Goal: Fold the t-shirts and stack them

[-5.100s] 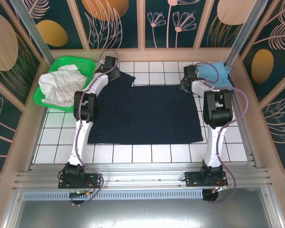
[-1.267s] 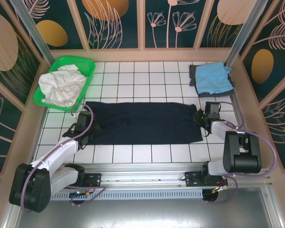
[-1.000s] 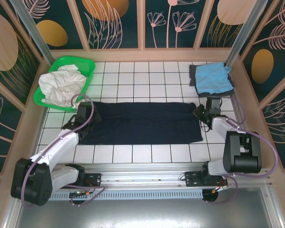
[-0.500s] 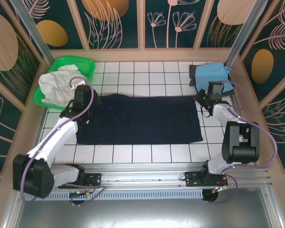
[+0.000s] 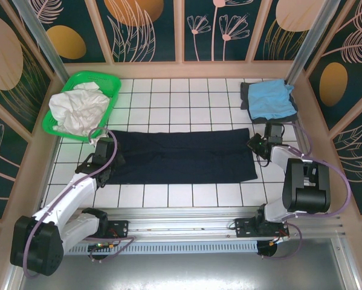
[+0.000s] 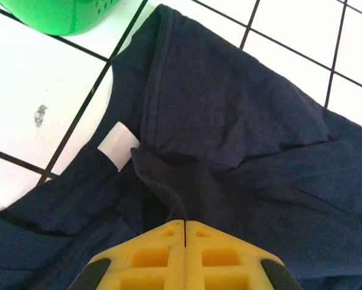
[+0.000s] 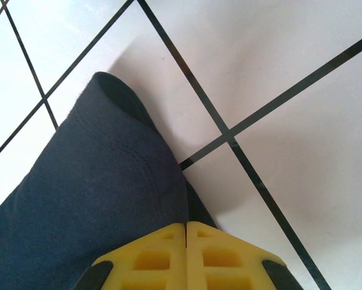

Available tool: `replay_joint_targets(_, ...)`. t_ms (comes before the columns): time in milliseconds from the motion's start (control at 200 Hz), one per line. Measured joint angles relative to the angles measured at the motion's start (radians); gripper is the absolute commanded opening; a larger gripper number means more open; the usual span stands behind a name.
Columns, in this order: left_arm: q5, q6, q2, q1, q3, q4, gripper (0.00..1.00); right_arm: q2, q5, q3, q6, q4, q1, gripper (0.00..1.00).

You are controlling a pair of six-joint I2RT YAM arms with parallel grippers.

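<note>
Navy cloth is laid as a long band on the tiled desk (image 5: 187, 96): the navy t-shirt (image 5: 181, 158), near the green basket (image 5: 87, 77). Its end beside the basket is clamped in the left gripper (image 6: 185, 223), the end farthest from the basket in the right gripper (image 7: 187, 225).

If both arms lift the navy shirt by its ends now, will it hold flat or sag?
Likely floppy: the navy t-shirt bunches into soft folds at the left gripper. Pinched at both ends, its middle would probably sag. Slipping seems unlikely: the right gripper is shut on a folded edge.
</note>
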Motion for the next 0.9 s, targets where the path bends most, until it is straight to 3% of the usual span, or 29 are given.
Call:
replay_joint_targets(235,-0.019,-0.031,-0.005,0.000,-0.026,-0.016,0.00,-0.003,-0.005,-0.023,0.000,0.008,-0.011,0.00)
replay_joint_targets(565,-0.008,-0.083,-0.024,0.000,-0.121,-0.012,0.00,-0.054,0.006,-0.042,0.000,-0.019,-0.010,0.28)
replay_joint_targets(676,0.008,-0.092,-0.021,0.000,-0.135,-0.002,0.00,-0.160,0.097,-0.040,0.001,-0.066,0.032,0.29)
replay_joint_targets(816,0.017,-0.101,0.000,0.000,-0.137,0.012,0.22,-0.264,0.185,-0.039,0.005,-0.083,0.222,0.30)
replay_joint_targets(901,0.021,-0.101,0.011,0.000,-0.137,0.011,0.57,-0.256,0.173,-0.050,0.021,-0.061,0.309,0.30)
